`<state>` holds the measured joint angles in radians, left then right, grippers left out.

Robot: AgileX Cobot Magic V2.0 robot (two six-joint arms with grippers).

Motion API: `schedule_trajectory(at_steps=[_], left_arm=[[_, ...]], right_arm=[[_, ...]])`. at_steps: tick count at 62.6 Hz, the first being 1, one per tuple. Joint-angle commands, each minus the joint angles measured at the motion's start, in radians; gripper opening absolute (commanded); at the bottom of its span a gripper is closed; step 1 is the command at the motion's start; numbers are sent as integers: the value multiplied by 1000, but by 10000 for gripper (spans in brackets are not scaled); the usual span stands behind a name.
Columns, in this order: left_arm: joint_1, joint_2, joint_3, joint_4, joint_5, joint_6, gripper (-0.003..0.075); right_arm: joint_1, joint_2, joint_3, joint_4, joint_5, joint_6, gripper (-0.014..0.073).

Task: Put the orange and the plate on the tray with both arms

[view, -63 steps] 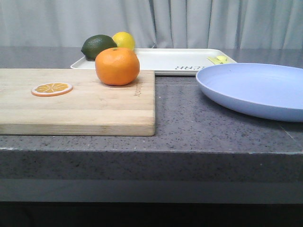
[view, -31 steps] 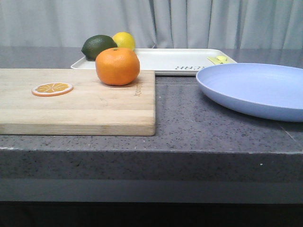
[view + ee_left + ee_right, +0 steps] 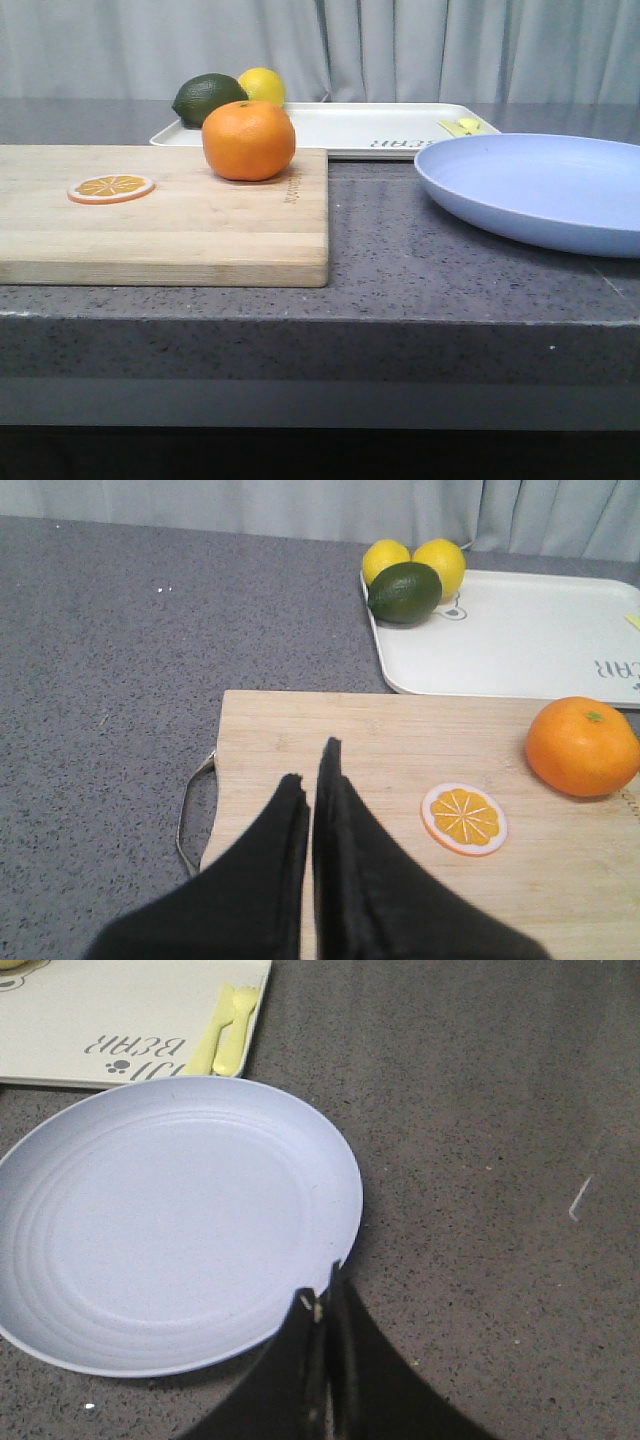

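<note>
The orange (image 3: 248,140) sits at the far right part of a wooden cutting board; it also shows in the left wrist view (image 3: 582,746). The lavender-blue plate (image 3: 540,190) lies on the counter to the right, in front of the white tray (image 3: 380,128). My left gripper (image 3: 311,762) is shut and empty above the board's left part, well away from the orange. My right gripper (image 3: 320,1285) is shut, its tips over the plate's (image 3: 170,1220) near rim, holding nothing. Neither gripper shows in the front view.
The cutting board (image 3: 180,220) carries a flat orange slice (image 3: 110,187). A dark green fruit (image 3: 208,98) and a lemon (image 3: 262,84) sit on the tray's left end. Yellow utensils (image 3: 225,1030) lie at its right end. The counter's front edge (image 3: 320,300) is near.
</note>
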<state>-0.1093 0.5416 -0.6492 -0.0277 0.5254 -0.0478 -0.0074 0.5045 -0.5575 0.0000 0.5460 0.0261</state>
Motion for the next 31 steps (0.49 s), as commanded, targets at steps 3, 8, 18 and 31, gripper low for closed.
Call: schedule_trajectory(at_steps=[3, 8, 18, 31], left_arm=[[-6, 20, -36, 9, -58, -8, 251], [-6, 20, -36, 21, -60, -8, 423], [-6, 29, -36, 28, -60, -8, 590], [-102, 101, -36, 28, -104, -6, 587]], right_arm=[[-5, 26, -33, -10, -67, -20, 182], [-5, 35, -33, -10, -67, -20, 352], [-5, 35, -23, -10, -67, -20, 484], [-5, 35, -23, -10, -62, -20, 478]])
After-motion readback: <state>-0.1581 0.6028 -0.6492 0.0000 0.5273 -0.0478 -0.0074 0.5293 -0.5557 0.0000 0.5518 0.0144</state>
